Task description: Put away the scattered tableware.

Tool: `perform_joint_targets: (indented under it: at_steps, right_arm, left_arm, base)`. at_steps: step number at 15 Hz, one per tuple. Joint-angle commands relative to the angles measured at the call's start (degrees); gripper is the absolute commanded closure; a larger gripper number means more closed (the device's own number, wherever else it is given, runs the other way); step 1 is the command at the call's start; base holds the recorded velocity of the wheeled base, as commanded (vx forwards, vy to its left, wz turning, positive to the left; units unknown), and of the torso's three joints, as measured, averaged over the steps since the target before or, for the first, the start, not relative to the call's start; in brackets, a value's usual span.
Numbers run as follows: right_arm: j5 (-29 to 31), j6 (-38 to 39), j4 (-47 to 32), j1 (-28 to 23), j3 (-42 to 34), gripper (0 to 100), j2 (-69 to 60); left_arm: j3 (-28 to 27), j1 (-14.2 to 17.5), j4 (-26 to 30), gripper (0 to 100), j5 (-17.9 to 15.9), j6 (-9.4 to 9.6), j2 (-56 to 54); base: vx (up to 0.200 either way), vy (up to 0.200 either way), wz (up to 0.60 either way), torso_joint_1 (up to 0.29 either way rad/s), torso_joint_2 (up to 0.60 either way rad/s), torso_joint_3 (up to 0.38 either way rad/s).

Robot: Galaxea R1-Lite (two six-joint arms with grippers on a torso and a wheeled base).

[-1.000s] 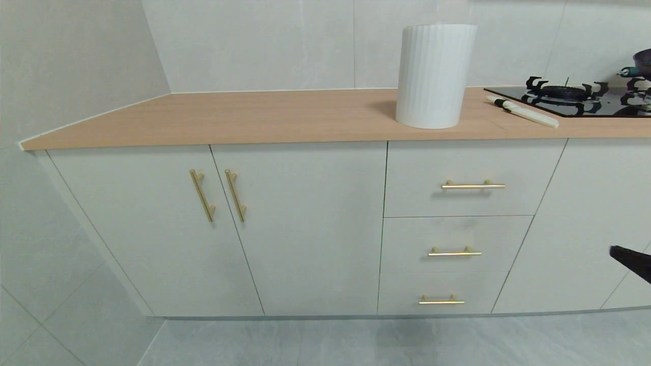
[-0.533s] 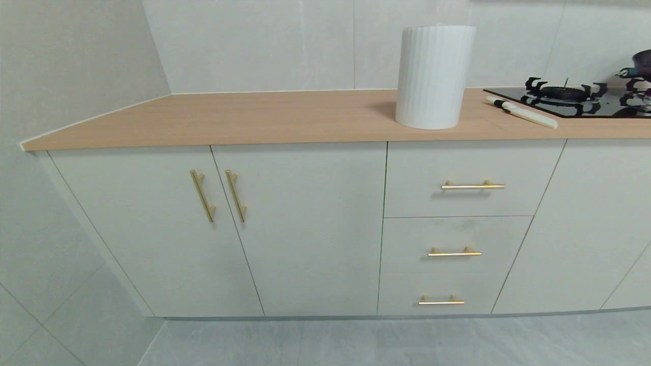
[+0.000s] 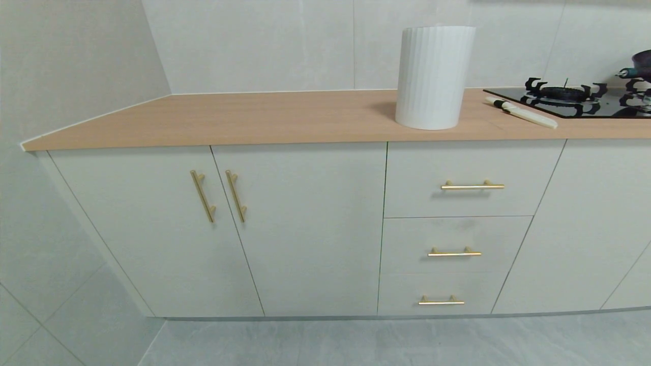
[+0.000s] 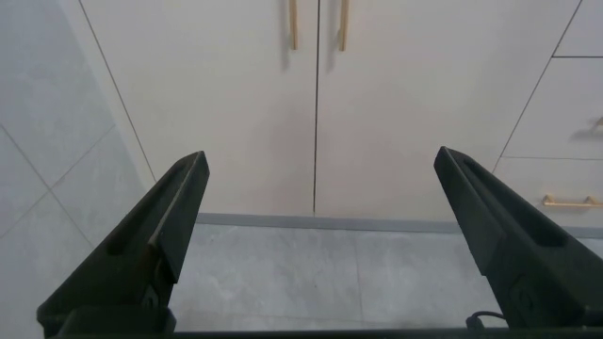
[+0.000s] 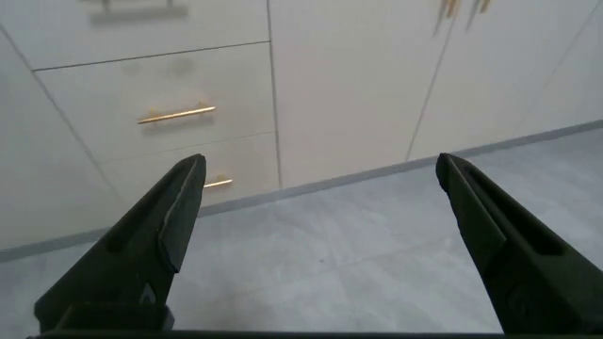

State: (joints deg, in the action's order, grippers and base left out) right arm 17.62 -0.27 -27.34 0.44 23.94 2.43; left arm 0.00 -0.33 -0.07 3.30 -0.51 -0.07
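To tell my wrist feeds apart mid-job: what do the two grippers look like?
The left gripper and right gripper look alike: each has two long matte black fingers, flat-sided and tapering to blunt tips, with no markings visible. A thin dark cable loops near one left finger's base.

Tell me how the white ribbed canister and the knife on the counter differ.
The canister stands upright; the knife lies flat. The canister is tall and broad; the knife is slim and low. The canister is plain white; the knife is cream with a dark band. Both rest on the wooden countertop.
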Motion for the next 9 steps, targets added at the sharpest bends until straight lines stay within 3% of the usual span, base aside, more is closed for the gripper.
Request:
perform_joint_targets:
  at_steps: [1,3,6,9]
  right_arm:
    - [-2.9,-0.1,2.5,-0.4,-3.4,0,-2.4]
    - [-9.1,0.0,11.8,-0.4,-9.7,0,-2.4]
    - [-15.6,-0.5,34.7,-0.4,-23.9,0,-2.4]
    - [-16.3,-1.7,34.4,-0.4,-23.9,0,-2.3]
  left_arm:
    - [0.0,0.0,0.0,0,0.0,-0.02,0.1]
    - [0.0,0.0,0.0,0,-0.1,-0.02,0.1]
    - [0.0,0.0,0.0,0,0.0,-0.02,0.1]
    - [0.0,0.0,-0.1,0,0.0,-0.02,0.1]
  base:
    - [0.000,0.000,0.00,0.000,0.00,0.000]
    - [0.000,0.000,0.00,0.000,0.00,0.000]
    - [0.000,0.000,0.00,0.000,0.00,0.000]
    - [0.000,0.000,0.00,0.000,0.00,0.000]
